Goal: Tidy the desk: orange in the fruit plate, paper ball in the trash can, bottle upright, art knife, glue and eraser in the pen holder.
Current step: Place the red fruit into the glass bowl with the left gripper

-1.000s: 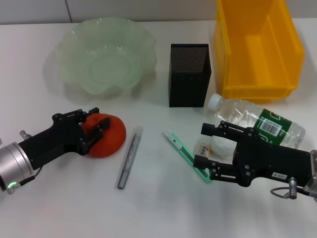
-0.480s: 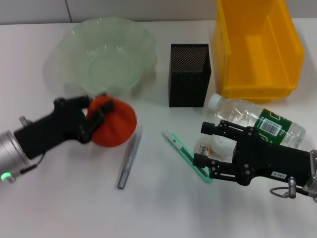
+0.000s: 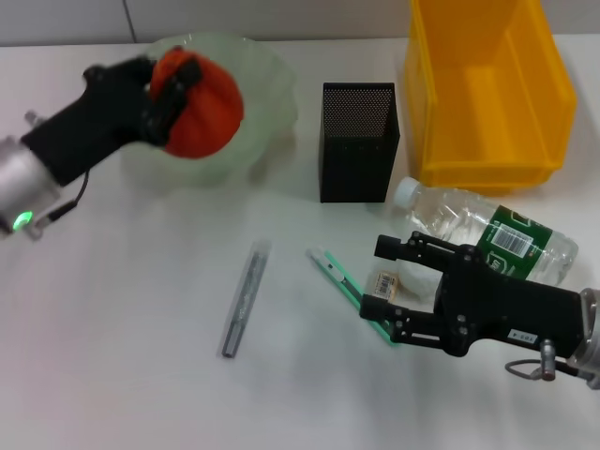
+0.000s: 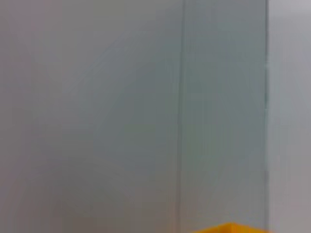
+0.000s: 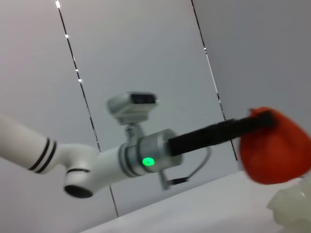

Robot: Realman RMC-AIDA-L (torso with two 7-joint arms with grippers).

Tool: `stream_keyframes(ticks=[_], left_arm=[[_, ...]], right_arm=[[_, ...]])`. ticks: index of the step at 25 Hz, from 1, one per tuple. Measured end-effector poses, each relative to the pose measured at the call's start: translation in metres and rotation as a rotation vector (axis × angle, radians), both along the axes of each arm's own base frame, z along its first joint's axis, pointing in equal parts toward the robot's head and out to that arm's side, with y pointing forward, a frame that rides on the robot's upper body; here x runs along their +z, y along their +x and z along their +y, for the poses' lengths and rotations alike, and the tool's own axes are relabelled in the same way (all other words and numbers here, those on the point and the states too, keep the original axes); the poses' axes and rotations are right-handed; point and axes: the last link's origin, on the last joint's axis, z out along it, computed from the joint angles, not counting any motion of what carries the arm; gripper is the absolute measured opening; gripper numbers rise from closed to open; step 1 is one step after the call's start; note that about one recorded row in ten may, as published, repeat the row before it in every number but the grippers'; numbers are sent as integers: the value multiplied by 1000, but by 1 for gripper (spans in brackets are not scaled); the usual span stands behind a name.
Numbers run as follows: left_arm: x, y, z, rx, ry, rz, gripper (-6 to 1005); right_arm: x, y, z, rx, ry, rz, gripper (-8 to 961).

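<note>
Even, bright overhead light fills the head view; the plain white flat tabletop reads nearly shadowless, with only soft grey shading beside the tall square black mesh cup and under the black right gripper. The red-orange lumpy fruit and the left gripper holding it are smeared by motion blur. The left wrist view is dim, grey and wholly out of focus. In the right wrist view, small glints dot the wall seams, and the fruit appears soft.

The left gripper, at the upper left of the head view, is raised and clamped on the orange. The right gripper, lower right, hangs low with jaws apart.
</note>
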Motion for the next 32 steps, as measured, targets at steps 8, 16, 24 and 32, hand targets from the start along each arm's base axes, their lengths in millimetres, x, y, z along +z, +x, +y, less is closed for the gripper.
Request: stream_keyframes(ticks=[8,16,24,32], left_arm=[[-16,6,43,141,14,118,185],[-16,-2,56,239,40,160,233],[-16,-1,51,220,33,138,511],[-12,16,-6,-75,-96,-25,659]], right_arm=[[-2,-2,-2,0,4,17,787],[-1,-4,0,8,4,19,787],[-1,-8,5,26,5,19,788],[-1,-7,3,21,5,19,788]])
